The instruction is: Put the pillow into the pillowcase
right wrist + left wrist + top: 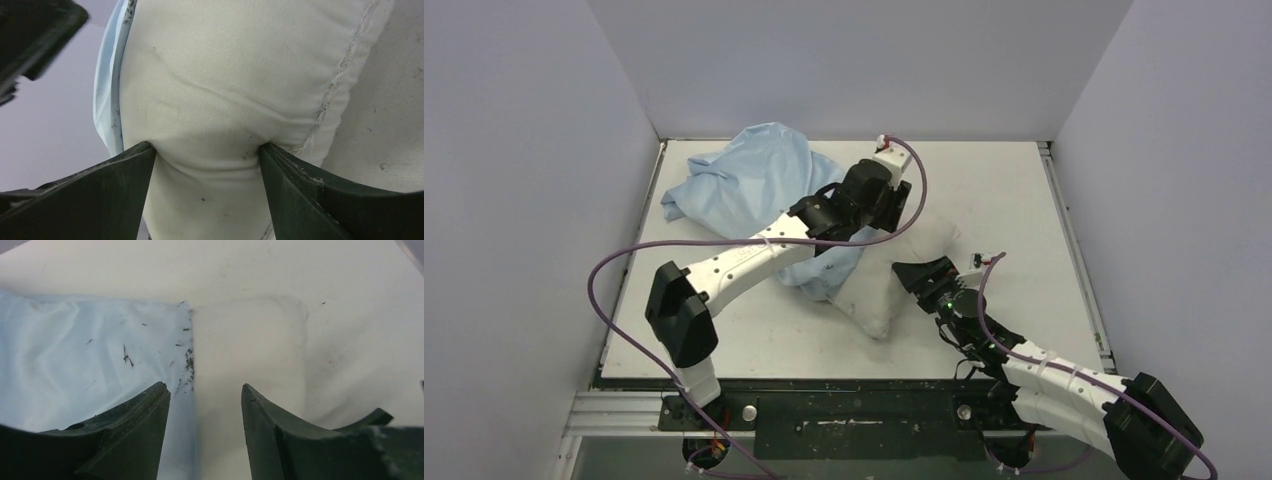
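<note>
The off-white pillow [874,295] lies mid-table with one end inside the light-blue pillowcase [744,180], which is bunched toward the back left. My left gripper [892,212] hovers over the pillow's far part. In the left wrist view the left gripper [204,386] stands open above the hem where the pillowcase [75,355] meets the pillow [245,345]. My right gripper [914,272] is at the pillow's near right edge. In the right wrist view the right gripper [206,145] is shut on the pillow [225,75], its fabric creased between the fingers, with a strip of pillowcase [107,90] at the left.
The white table [994,190] is enclosed by pale walls on three sides. The left arm [744,260] lies across the pillow and the case's mouth. Purple cables [614,265] loop beside both arms.
</note>
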Robot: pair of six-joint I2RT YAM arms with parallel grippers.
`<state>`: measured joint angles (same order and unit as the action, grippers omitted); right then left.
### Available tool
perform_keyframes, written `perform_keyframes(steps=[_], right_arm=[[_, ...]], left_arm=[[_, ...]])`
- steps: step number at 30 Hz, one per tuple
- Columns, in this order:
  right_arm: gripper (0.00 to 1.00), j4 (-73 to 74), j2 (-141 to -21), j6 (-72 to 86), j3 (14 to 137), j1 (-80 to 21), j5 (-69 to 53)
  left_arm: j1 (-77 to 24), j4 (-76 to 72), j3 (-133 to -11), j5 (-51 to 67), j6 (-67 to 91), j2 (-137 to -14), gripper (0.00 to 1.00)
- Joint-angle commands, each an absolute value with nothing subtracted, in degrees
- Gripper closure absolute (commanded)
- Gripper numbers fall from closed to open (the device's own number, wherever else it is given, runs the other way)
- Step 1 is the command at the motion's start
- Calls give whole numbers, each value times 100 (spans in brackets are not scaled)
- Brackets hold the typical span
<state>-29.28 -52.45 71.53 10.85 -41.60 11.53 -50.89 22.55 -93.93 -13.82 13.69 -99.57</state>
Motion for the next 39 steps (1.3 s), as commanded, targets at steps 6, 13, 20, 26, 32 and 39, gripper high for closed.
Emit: perform_keyframes(steps=[6,13,20,26,32,39], right_arm=[[22,-2927,-5027,7260,1063,-4147,1249],[21,-3050,-5365,7312,1068,-4148,1136],[22,-3514,-5935,7280,1244,-4148,1097],[27,-4549,-6822,7220,1726,-4137,1091],[47,-5270,-7232,7125,2169,-4125,1399],[54,-6395,-8034,7497,2097,-4122,2104]], left_arm=[[-5067,2518,-9654,-2442,582,-10661,40],[-5088,2363,-9747,-2595,458,-10634,85],[-5367,2465,-10067,-1862,637,-10179,100],[-5576,1369,-9367,36,1941,-9395,100],[-5895,150,-8027,509,3553,-8676,100],[-6056,-806,-7266,1226,4414,-8823,100]])
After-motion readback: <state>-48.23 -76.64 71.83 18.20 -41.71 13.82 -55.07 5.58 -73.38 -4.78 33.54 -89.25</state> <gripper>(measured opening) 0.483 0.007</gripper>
